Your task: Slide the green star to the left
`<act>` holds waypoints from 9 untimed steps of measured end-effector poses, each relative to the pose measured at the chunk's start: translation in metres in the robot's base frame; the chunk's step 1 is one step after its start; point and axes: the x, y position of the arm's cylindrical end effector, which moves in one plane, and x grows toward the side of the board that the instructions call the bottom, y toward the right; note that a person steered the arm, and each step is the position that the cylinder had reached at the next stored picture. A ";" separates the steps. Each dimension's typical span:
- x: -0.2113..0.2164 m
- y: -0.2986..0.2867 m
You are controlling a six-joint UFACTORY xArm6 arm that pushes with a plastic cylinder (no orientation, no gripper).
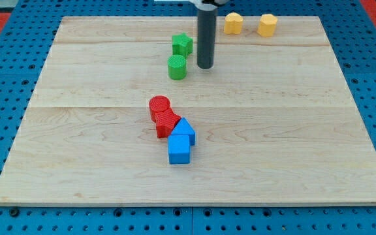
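Observation:
The green star [182, 45] lies near the view's top, left of centre, on the wooden board [292, 143]. A green cylinder [177, 67] stands just below it, close but apart. My tip [205, 66] is on the board just right of the green cylinder and below-right of the green star, a small gap from both.
Two yellow blocks [233, 23] [267, 25] sit at the view's top right of the rod. A red cylinder [159, 106] and a red block [167, 122] touch near the centre, with two blue blocks [183, 131] [179, 149] packed against them below.

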 end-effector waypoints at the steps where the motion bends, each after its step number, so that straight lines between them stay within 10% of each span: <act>1: -0.021 0.007; 3: -0.088 -0.039; 9: 0.048 -0.006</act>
